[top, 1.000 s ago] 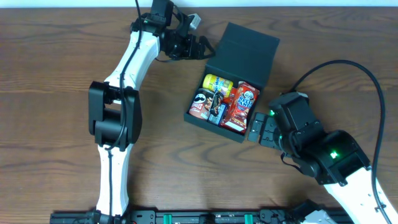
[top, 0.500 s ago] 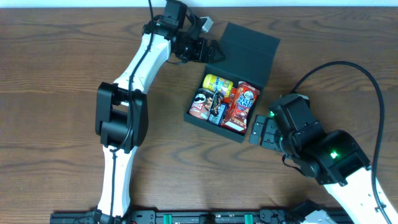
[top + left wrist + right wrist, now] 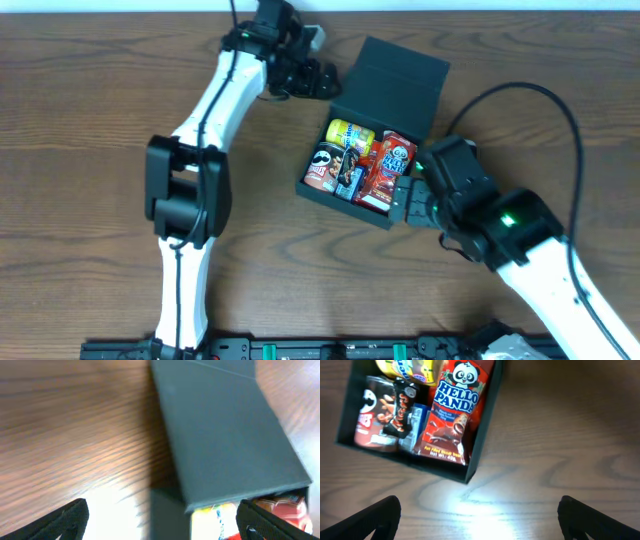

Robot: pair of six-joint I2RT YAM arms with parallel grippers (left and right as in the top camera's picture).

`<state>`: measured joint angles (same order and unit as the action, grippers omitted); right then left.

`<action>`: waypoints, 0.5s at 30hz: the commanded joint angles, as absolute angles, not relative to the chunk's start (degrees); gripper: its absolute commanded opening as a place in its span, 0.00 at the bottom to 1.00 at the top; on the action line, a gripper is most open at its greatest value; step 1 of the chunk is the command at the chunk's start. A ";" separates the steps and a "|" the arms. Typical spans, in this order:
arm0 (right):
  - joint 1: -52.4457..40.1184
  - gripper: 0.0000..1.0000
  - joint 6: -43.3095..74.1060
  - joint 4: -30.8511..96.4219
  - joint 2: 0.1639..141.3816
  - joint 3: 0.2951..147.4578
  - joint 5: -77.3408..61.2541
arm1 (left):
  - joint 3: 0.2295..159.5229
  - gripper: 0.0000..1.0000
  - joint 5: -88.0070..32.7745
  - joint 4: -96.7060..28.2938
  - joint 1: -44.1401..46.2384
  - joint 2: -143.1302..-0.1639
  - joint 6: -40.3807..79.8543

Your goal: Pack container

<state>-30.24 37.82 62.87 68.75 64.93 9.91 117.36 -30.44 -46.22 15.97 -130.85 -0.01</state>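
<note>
Container [image 3: 395,85]: mid-table [image 3: 90,150], open, holding snacks [image 3: 362,160]; long axis diagonal, lid flap pointing far-right. Left gripper [image 3: 322,80]: released, fingers spread, beside the lid's left edge. Right gripper [image 3: 408,200]: released, beside the container's near-right wall.

The left arm [image 3: 225,90] stood up from the 6 o'clock edge to a black elbow, and its white forearm slanted toward 1 o'clock. At its wrist the left claw [image 3: 330,80] pointed toward 4 o'clock, jaws spread wide; its fingers [image 3: 65,520] sat at opposite lower corners of the left wrist view. The right arm [image 3: 545,270] came in from 5 o'clock and reached toward 10 o'clock. The right claw [image 3: 403,202] faced 9 o'clock, jaws likewise spread wide and gripping nothing.
</note>
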 commanded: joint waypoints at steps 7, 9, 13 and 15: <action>-34.20 0.99 31.70 53.60 77.17 64.64 9.87 | 119.11 0.95 -14.83 -54.92 14.66 -113.34 -5.30; -35.51 0.99 29.71 51.05 78.11 64.64 8.95 | 119.11 0.95 -13.76 -56.75 14.66 -111.00 -5.45; -36.97 0.99 24.80 46.81 80.36 64.64 6.33 | 119.11 0.95 -13.41 -60.58 14.63 -107.46 -5.82; -37.06 0.99 23.44 45.84 81.47 64.64 5.69 | 119.11 0.95 -12.84 -62.63 14.66 -106.26 -5.80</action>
<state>-36.40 27.99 46.33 80.18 64.71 7.22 118.50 -15.35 -60.93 14.68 -107.20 -4.78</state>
